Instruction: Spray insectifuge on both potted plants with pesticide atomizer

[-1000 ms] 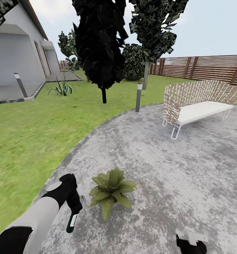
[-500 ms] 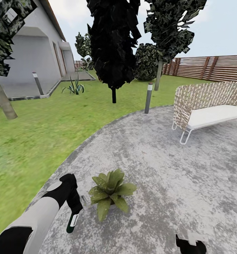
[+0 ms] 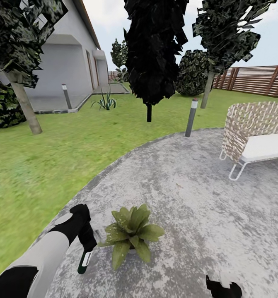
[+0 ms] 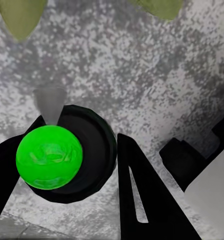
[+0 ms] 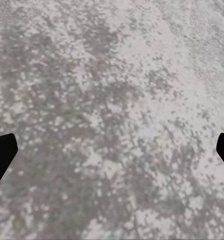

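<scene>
The left gripper (image 3: 87,245) sat low in the frame's lower left, fingers clamped on the pesticide atomizer (image 3: 84,261), which hung upright over the grey stone patio (image 3: 205,198); in the left wrist view the bottle (image 4: 67,155) sat between the black fingers (image 4: 142,200); just right of it stood one potted plant (image 3: 131,234), leaves near the bottle; the right gripper (image 3: 222,287) showed at the bottom edge, and its wrist view showed the fingertips (image 5: 2,152) wide apart; lawn (image 3: 43,165) lay left, a wicker chair (image 3: 255,132) at the right edge.

stone patio (image 3: 205,215) (grey), potted plant (image 3: 131,232), wicker chair (image 3: 255,134)
</scene>
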`<state>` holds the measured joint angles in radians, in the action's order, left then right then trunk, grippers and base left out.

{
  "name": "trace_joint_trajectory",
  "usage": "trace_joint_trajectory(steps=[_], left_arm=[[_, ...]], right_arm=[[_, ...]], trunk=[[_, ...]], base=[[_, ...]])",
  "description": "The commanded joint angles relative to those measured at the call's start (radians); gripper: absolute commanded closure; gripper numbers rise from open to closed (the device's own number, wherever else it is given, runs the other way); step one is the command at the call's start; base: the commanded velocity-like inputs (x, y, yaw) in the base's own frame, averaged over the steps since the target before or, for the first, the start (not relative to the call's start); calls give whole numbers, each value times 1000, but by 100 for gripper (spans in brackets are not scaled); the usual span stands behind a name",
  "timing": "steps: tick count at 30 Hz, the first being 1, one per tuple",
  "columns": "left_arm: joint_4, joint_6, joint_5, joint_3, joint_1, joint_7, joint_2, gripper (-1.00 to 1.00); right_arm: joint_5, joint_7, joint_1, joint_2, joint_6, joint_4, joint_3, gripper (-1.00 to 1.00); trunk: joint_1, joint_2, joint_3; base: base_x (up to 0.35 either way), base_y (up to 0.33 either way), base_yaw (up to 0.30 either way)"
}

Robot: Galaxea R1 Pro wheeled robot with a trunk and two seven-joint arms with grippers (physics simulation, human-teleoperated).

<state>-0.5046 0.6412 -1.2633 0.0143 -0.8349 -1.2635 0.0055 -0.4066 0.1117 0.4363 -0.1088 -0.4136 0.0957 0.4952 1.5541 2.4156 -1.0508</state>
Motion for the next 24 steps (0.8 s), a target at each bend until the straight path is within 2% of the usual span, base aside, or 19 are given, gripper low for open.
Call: trace_joint_trajectory(steps=[1, 8, 13, 24], left_arm=[[-1, 10, -4, 2, 0, -7, 0, 100], [7, 6, -4, 4, 2, -3, 4, 100], [2, 6, -3, 1, 2, -1, 4, 100], [0, 7, -2, 2, 2, 0, 4, 100]], right_arm=[[-11, 5, 1, 0, -3, -1, 5, -100], [-11, 5, 1, 1, -4, -1, 5, -100], [-11, 5, 1, 0, -4, -1, 6, -100], [-11, 5, 1, -5, -4, -1, 6, -100]], trunk=[[0, 0, -1], [0, 0, -1], [0, 0, -1], [0, 0, -1]], base=[[33, -41, 174], [4, -6, 39], [18, -12, 226], [119, -211, 38]])
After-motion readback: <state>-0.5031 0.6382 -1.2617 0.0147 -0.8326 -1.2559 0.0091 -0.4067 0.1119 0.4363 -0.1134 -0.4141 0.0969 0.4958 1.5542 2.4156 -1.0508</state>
